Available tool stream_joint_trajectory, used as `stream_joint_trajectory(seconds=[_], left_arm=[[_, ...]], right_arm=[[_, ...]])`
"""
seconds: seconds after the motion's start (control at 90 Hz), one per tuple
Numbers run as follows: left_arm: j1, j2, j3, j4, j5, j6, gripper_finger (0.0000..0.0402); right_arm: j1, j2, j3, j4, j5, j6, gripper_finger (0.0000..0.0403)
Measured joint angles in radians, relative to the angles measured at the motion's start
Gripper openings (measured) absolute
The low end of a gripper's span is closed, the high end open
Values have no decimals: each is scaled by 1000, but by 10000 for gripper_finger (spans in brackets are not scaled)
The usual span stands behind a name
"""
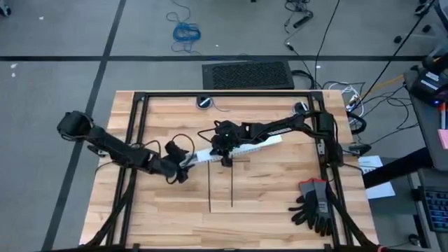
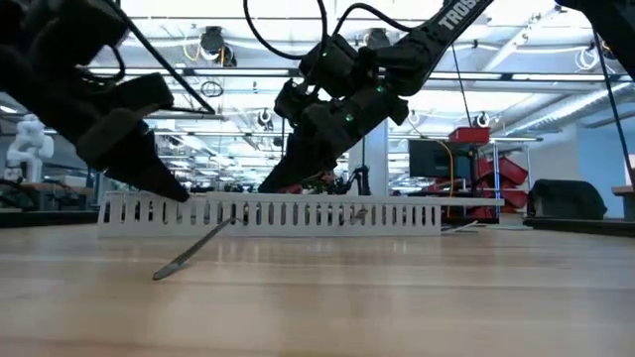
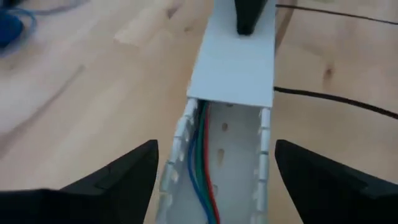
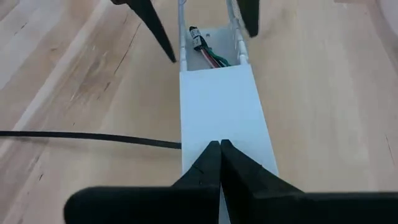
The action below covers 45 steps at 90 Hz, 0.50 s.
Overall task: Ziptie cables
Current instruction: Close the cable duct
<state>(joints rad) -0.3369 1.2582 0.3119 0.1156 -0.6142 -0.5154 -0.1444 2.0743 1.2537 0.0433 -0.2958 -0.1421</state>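
White slotted duct (image 1: 234, 149) lay mid-table, the cables (image 3: 204, 177) inside its uncovered end. Left gripper (image 3: 214, 171) stood spread, straddling that end. Right gripper (image 4: 220, 147) was clenched, tips pressed on the duct's lid (image 4: 219, 109). Two zipties (image 1: 232, 183) were threaded into the duct's side slots.

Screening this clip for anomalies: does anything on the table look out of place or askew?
Mostly tidy. The cables lie inside the white slotted duct, its cover slid partly back. Both zipties are threaded into its side slots. A pair of gloves sits near the table's corner.
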Motion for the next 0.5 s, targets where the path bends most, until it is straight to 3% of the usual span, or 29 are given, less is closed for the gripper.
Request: stream_joint_trajectory(seconds=[0.167,0.5], left_arm=[[4,69,-29,171,10,48,317],[4,174,-31,220,-6,4,297]], right_arm=[[0,0,0,0,0,1,0],[6,0,0,-2,2,19,0]])
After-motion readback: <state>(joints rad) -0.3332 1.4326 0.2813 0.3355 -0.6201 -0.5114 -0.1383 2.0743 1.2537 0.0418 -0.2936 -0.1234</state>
